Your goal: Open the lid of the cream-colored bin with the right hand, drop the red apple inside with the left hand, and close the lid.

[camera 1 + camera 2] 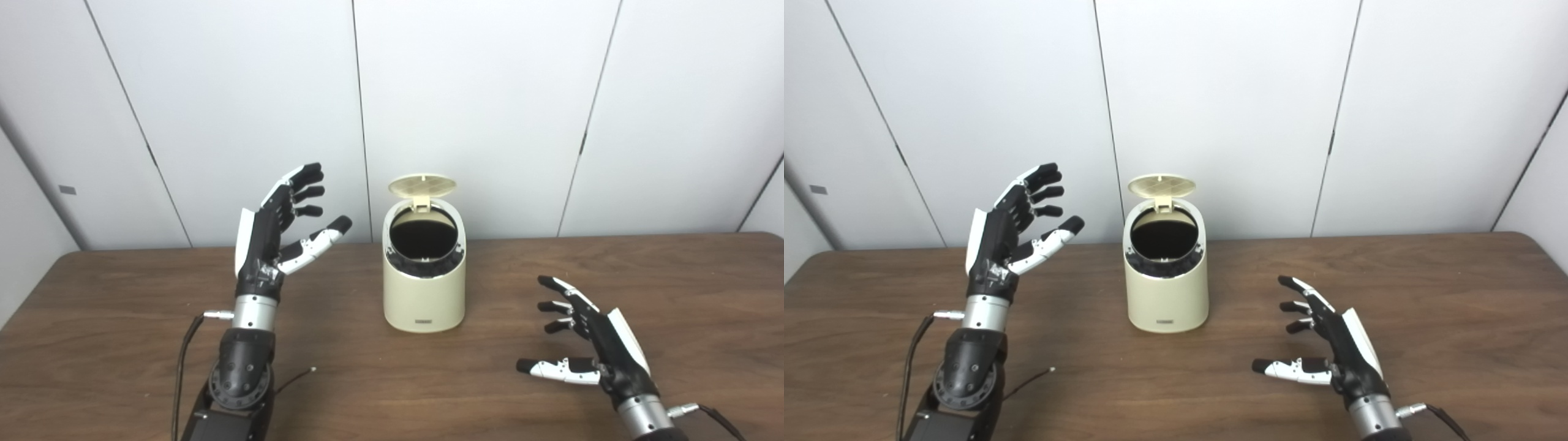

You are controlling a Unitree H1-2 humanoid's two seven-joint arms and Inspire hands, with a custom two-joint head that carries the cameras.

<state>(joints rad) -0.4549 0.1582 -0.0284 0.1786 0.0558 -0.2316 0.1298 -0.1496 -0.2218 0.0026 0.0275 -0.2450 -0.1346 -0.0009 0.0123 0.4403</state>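
The cream-colored bin [424, 294] stands upright at the middle of the brown table. Its round lid [422, 185] is flipped up at the back, and the dark round opening [424, 240] shows. No red apple is in view. My left hand [278, 229] is raised to the left of the bin, about level with its top, open and empty, fingers spread. My right hand [588, 340] is low over the table to the right front of the bin, open and empty, apart from it.
The brown wooden table [674, 288] runs across the view with white wall panels behind it. A thin black cable [184, 349] hangs by my left forearm.
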